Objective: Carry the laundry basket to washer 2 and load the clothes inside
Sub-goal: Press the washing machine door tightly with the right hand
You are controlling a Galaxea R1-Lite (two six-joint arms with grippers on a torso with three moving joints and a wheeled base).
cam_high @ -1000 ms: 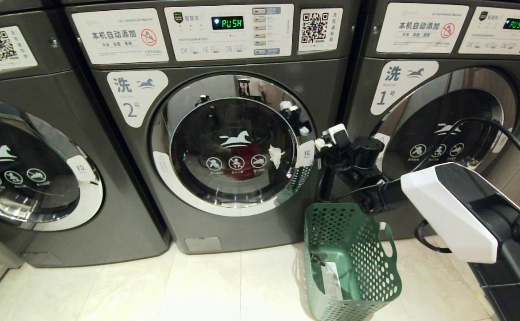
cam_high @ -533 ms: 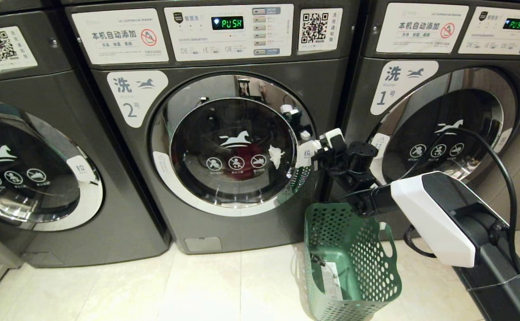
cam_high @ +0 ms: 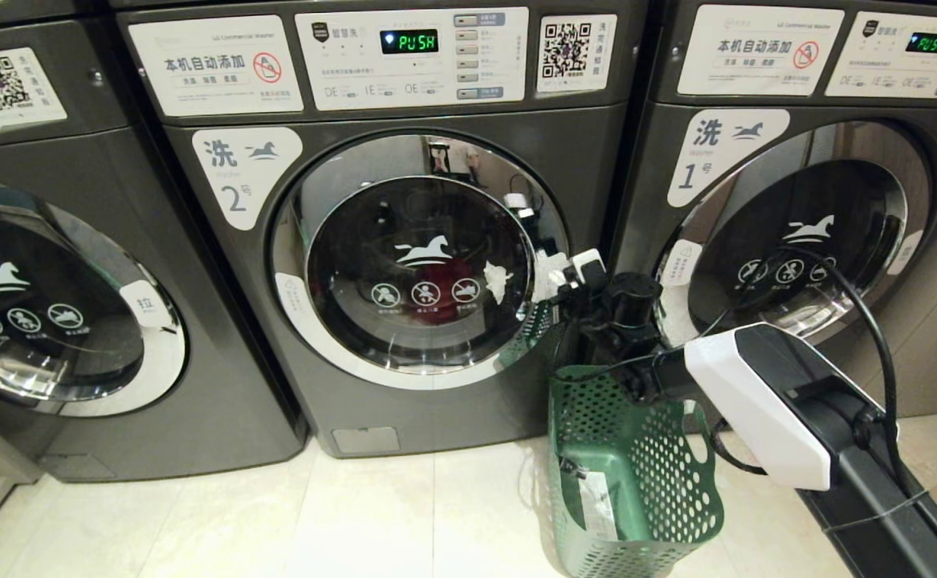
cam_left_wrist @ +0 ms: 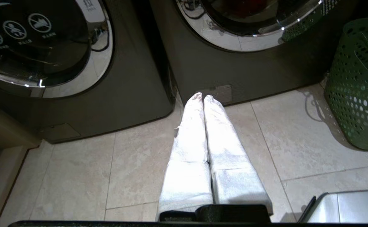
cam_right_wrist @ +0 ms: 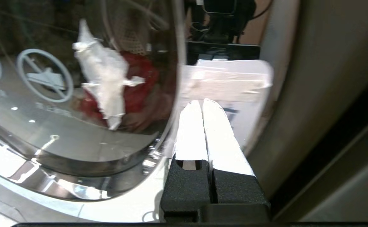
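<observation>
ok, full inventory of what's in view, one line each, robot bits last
washer 2: one, dark grey, centre, round door closed.
clothes: red, behind washer 2's door glass.
washer 1: one, dark grey, right of washer 2, door closed.
third washer: one, dark grey, left of washer 2, number not visible.
laundry basket: one, dark green, on the floor in front of washer 2's right edge, no clothes seen in it.
floor: beige tiles.
right tool: white fingers, shut, at the right rim of washer 2's door.
left tool: white fingers, shut, low over the floor in front of the washers.
</observation>
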